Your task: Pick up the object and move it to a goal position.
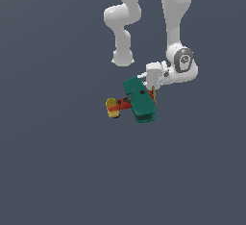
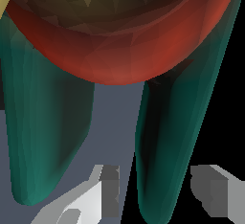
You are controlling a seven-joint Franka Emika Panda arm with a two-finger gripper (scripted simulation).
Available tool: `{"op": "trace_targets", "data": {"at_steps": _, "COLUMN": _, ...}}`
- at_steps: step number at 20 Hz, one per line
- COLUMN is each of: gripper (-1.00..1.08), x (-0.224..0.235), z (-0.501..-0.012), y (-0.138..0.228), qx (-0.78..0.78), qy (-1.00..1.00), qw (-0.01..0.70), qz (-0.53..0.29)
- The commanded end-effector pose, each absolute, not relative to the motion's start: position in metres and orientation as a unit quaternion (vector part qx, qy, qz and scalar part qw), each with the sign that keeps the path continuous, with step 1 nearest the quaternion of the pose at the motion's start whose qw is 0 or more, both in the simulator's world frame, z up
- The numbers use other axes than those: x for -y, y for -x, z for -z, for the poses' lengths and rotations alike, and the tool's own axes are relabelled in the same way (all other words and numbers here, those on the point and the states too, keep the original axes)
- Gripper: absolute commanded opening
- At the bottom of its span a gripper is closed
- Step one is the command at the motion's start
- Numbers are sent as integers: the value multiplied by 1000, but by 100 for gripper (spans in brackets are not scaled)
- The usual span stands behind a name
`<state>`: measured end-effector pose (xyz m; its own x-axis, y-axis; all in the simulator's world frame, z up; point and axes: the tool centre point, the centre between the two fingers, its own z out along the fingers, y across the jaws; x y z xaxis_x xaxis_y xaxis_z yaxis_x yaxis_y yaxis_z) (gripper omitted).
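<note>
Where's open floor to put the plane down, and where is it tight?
Bare grey floor spreads below the toy biplane and across the exterior view's left. Crowded: above and right of the plane, where the gripper and the arm's links cluster.

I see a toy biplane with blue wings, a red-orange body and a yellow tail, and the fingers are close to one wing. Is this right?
Not quite: the wings are teal-green, not blue. The exterior view shows the toy biplane with broad teal-green wings, a red-orange body and a yellow tail. In the wrist view the fingers stand on either side of one teal-green wing, so the rest of your statement holds.
</note>
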<state>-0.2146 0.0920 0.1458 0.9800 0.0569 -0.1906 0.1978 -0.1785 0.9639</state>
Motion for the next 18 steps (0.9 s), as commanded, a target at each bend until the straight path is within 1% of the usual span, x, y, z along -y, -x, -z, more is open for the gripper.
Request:
{"op": "trace_targets", "data": {"at_steps": 1, "gripper": 28, "x": -82, "z": -144, "y": 215, "qx": -83, "qy": -765, "qw": 636, "qz": 56}}
{"op": "trace_targets", "data": {"at_steps": 5, "gripper": 28, "x": -72, "z": -142, "y": 215, "qx": -83, "qy": -765, "qw": 636, "qz": 56}}
{"op": "trace_targets", "data": {"at_steps": 10, "gripper": 28, "x": -72, "z": -142, "y": 214, "qx": -83, "qy": -765, "qw": 636, "qz": 55}}
{"op": "trace_targets", "data": {"at_steps": 11, "gripper": -100, "x": -72, "z": -142, "y": 214, "qx": -83, "qy": -765, "qw": 636, "qz": 55}}
{"op": "trace_targets", "data": {"at_steps": 18, "gripper": -100, "x": -72, "z": -142, "y": 214, "qx": -83, "qy": -765, "qw": 636, "qz": 55}}
